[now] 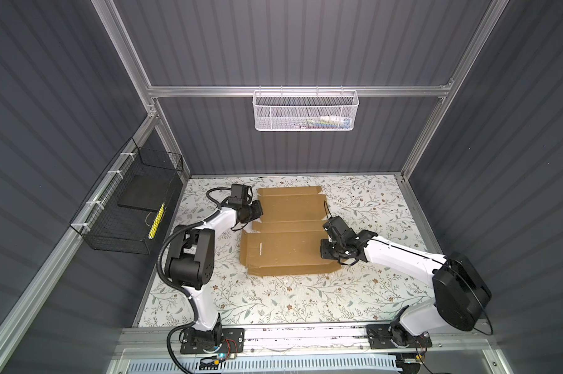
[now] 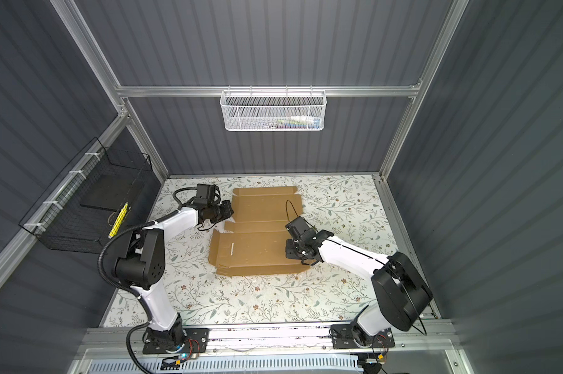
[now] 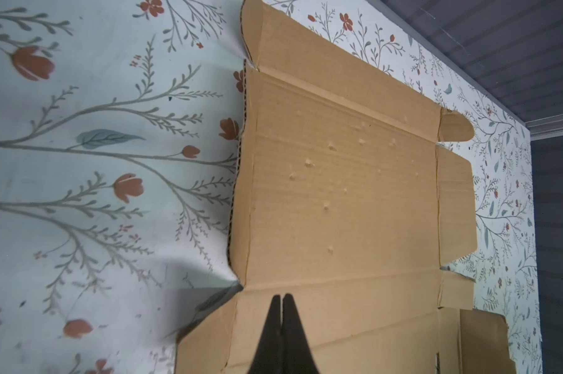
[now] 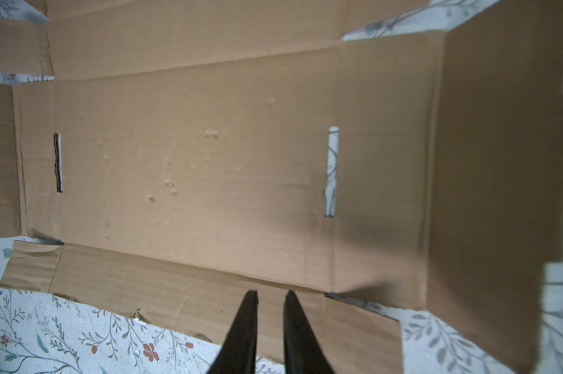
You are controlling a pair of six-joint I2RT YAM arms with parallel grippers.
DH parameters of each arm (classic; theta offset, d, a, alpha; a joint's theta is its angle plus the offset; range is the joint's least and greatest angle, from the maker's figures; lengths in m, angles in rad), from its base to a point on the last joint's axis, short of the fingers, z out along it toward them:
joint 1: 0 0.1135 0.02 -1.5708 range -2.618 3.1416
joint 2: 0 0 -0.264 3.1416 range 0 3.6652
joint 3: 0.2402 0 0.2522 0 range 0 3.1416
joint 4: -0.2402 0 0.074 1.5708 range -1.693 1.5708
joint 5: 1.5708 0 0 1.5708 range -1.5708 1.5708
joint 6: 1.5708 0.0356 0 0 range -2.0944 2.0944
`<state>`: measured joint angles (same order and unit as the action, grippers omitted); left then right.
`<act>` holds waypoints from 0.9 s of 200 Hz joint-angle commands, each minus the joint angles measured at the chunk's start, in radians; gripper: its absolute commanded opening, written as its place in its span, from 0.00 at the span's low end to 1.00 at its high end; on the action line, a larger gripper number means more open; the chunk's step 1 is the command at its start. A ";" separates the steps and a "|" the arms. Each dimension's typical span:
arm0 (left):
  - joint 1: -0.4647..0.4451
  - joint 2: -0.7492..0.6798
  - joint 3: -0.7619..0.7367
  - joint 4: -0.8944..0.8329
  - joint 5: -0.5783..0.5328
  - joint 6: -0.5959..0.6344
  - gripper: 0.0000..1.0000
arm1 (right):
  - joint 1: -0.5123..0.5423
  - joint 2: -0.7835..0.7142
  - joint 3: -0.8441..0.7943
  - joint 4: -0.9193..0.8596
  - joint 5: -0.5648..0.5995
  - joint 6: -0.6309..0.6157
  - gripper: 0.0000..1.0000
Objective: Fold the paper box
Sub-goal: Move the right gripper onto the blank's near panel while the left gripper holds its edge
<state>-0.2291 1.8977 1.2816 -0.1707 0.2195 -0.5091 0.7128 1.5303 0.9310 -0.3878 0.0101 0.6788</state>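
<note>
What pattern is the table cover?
Table cover: pale floral print with red flowers, clearest in the left wrist view.

The table (image 1: 380,200) has a cloth (image 1: 273,301) with flowers and leaves on it. The box (image 1: 289,252) lies on the cloth, flat and open, near the back.

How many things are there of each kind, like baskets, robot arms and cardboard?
Cardboard sheet: 1
Baskets: 2, a white basket and a black basket
Robot arms: 2, the left arm and the right arm
Total: 5
</note>
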 commanded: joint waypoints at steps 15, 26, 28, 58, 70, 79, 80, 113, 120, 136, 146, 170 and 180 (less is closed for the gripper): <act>0.002 0.117 0.119 0.021 0.050 -0.023 0.00 | 0.066 0.103 0.068 0.080 -0.054 0.051 0.19; 0.002 0.148 0.163 0.012 0.041 -0.022 0.00 | 0.084 0.137 0.092 0.081 -0.059 0.051 0.19; 0.002 0.154 0.168 0.010 0.039 -0.022 0.00 | 0.087 0.143 0.097 0.080 -0.058 0.050 0.19; 0.002 0.206 0.185 0.014 0.022 -0.028 0.00 | 0.108 0.194 0.129 0.070 -0.066 0.045 0.19; 0.003 0.219 0.179 0.014 0.003 -0.031 0.00 | 0.108 0.200 0.124 0.078 -0.070 0.047 0.19; 0.005 0.226 0.172 0.011 -0.014 -0.035 0.00 | 0.108 0.203 0.120 0.081 -0.069 0.047 0.19; 0.005 0.227 0.171 0.011 -0.015 -0.036 0.00 | 0.108 0.204 0.120 0.081 -0.069 0.047 0.19; 0.008 0.231 0.099 0.055 -0.021 -0.063 0.00 | 0.106 0.222 0.113 0.079 -0.062 0.039 0.19; 0.010 0.231 0.092 0.057 -0.022 -0.063 0.00 | 0.104 0.227 0.112 0.079 -0.061 0.039 0.19; 0.014 0.226 0.073 0.060 -0.029 -0.062 0.00 | 0.094 0.239 0.105 0.083 -0.064 0.032 0.19; 0.020 0.222 0.062 0.062 -0.029 -0.062 0.00 | 0.083 0.248 0.099 0.082 -0.065 0.029 0.19; 0.045 0.205 0.025 0.069 -0.011 -0.061 0.00 | 0.052 0.259 0.081 0.080 -0.066 0.011 0.19; 0.059 0.190 0.003 0.073 -0.007 -0.062 0.00 | 0.037 0.264 0.076 0.076 -0.066 0.002 0.19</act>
<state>-0.2089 2.1063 1.3491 -0.0544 0.2218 -0.5617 0.7834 1.7760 1.0294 -0.2993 -0.0578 0.7063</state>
